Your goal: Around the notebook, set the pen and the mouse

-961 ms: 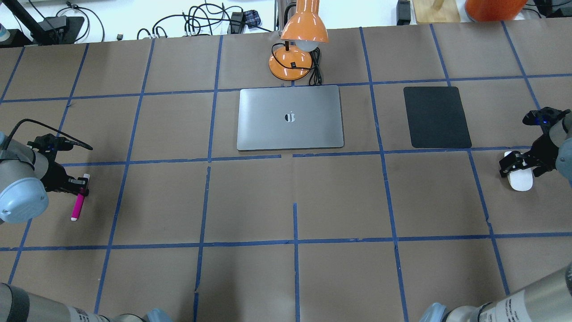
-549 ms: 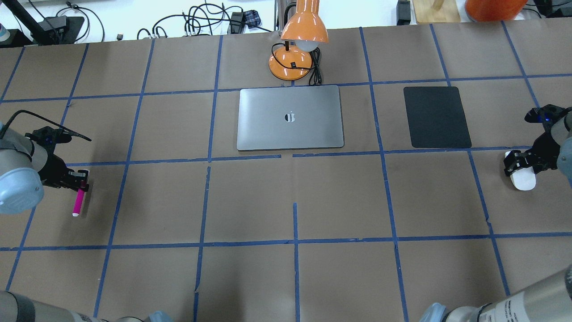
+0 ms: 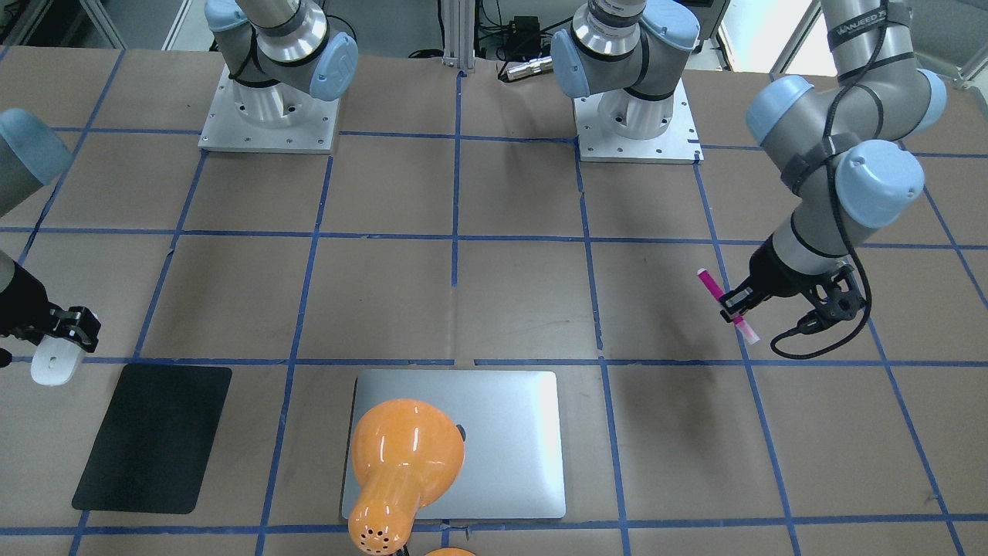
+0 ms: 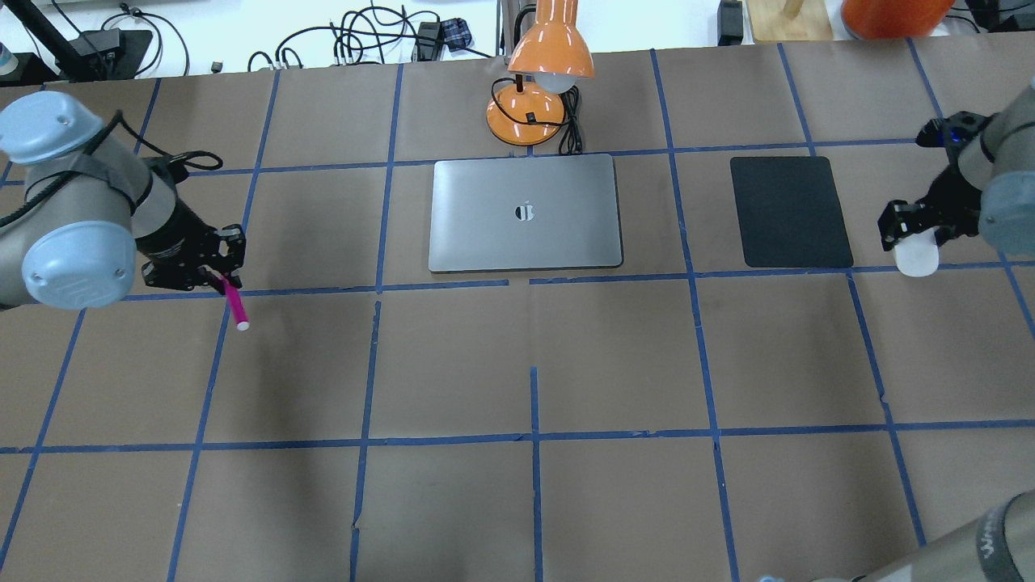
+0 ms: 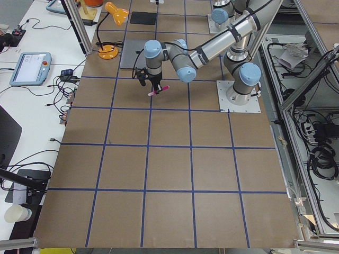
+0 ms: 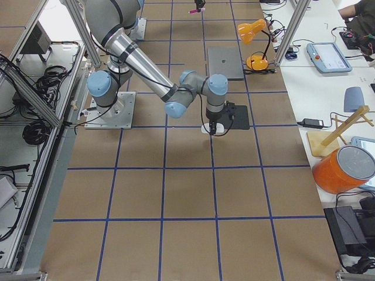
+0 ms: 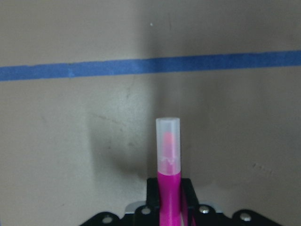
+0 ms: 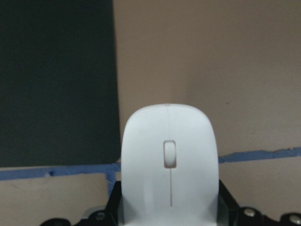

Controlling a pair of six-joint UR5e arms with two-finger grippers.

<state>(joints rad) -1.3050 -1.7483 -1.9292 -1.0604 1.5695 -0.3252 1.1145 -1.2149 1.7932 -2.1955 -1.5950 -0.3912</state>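
While clamped in the left pincer point(image 4: 220, 276), the pen point(image 4: 235, 305) juts beyond it.

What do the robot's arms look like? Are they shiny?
Both are shiny silver-grey tubes with round pale-blue caps at the joints. The left arm has a black cable looping beside it and dark lettering too small to read. The right arm has a small blue light near its wrist. The left end effector and right end effector are black.

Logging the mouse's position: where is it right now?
Overhead view: the mouse is far right, held in the right gripper, just right of the black mat.
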